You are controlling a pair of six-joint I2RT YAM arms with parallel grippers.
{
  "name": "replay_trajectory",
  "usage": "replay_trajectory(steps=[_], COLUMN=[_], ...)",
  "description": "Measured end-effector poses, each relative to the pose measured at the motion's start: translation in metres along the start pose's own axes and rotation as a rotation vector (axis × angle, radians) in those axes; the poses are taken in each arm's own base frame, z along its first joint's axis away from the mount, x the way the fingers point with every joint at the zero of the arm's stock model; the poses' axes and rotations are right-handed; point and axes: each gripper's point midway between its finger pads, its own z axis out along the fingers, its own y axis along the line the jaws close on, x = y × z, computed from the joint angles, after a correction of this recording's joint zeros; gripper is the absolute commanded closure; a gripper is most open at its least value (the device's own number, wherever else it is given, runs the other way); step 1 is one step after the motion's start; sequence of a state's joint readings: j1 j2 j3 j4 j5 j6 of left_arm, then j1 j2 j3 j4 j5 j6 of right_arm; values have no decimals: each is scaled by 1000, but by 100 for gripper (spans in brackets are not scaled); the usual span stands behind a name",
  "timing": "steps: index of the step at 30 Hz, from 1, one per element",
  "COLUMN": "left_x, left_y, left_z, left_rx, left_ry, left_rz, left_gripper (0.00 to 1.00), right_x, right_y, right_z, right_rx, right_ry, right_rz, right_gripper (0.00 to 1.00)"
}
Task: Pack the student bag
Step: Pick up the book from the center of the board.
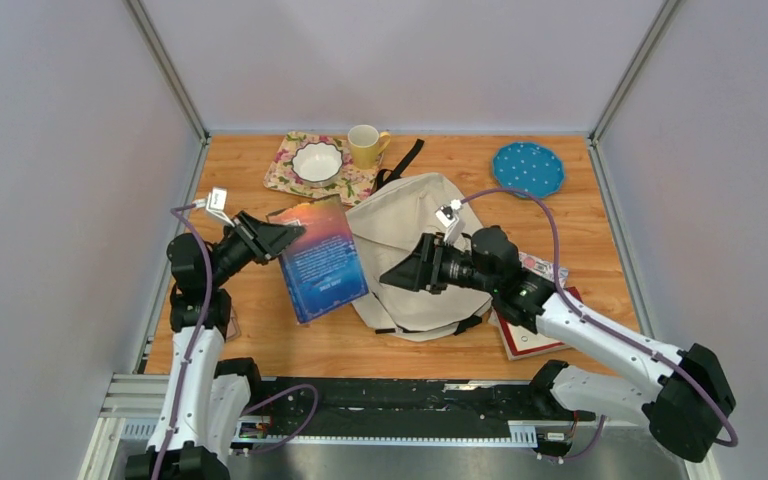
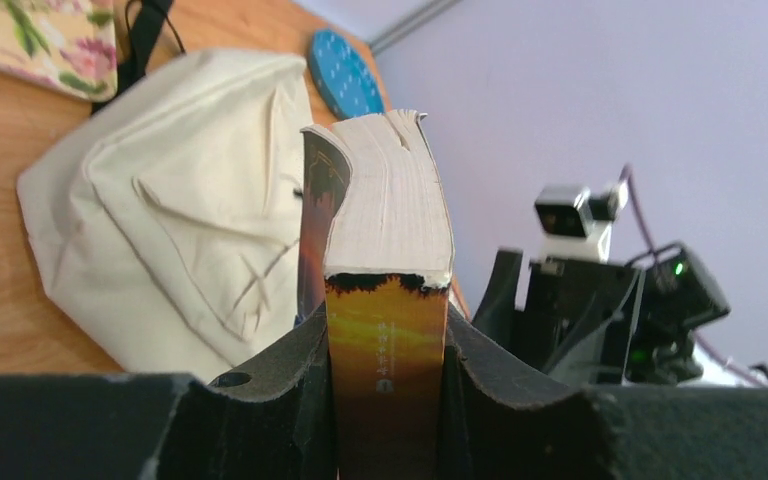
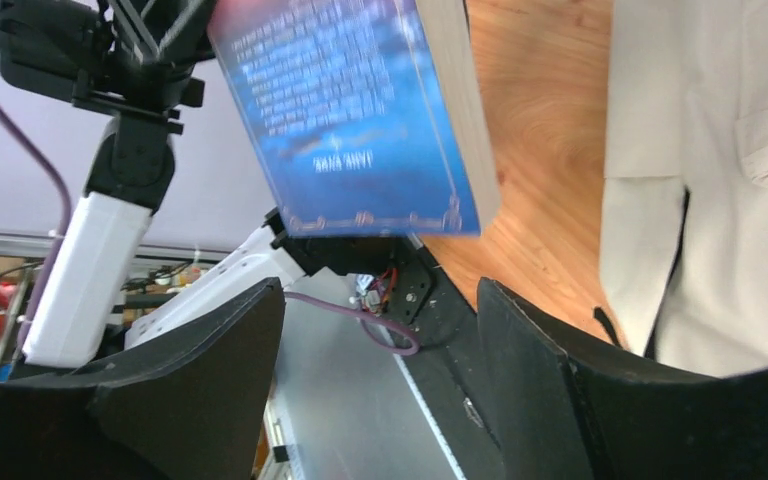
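The cream student bag [image 1: 412, 240] lies flat in the middle of the table, front pocket up; it also shows in the left wrist view [image 2: 180, 200] and the right wrist view [image 3: 720, 170]. My left gripper [image 1: 282, 236] is shut on the spine of a thick blue and orange book [image 1: 322, 260], holding it tilted up just left of the bag. The book's spine [image 2: 387, 370] sits between the fingers. My right gripper [image 1: 397, 274] is open and empty over the bag's near left part, pointing at the book [image 3: 360, 110].
A floral mat [image 1: 315, 170] with a white bowl [image 1: 317, 160] and a yellow mug [image 1: 365, 145] stand at the back. A blue dotted plate [image 1: 528, 167] is at the back right. Another book [image 1: 530, 325] lies under the right arm.
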State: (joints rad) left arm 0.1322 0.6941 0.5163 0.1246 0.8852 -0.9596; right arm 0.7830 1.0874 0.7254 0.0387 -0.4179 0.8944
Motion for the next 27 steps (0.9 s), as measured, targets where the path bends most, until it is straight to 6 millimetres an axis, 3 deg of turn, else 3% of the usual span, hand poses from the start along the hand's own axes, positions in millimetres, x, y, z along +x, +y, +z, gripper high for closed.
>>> replay_trajectory(steps=[4, 7, 10, 16, 21, 27], left_x=[-26, -43, -47, -33, -27, -32], left_y=[-6, -13, -22, -40, -27, -11], left_z=[7, 16, 27, 41, 43, 39], left_rx=[24, 51, 84, 162, 145, 103], left_ry=[-124, -196, -226, -240, -298, -388], left_rz=[-29, -56, -74, -128, -185, -234], left_gripper=[100, 100, 100, 100, 100, 100], right_x=[15, 32, 39, 24, 10, 2], right_y=[2, 3, 14, 28, 33, 22], right_z=[-3, 6, 19, 33, 38, 39], right_rx=[-51, -71, -125, -229, -257, -217], right_ry=[-3, 34, 48, -22, -75, -166], right_rz=[89, 170, 241, 356, 428, 461], right_gripper=[25, 24, 23, 18, 13, 11])
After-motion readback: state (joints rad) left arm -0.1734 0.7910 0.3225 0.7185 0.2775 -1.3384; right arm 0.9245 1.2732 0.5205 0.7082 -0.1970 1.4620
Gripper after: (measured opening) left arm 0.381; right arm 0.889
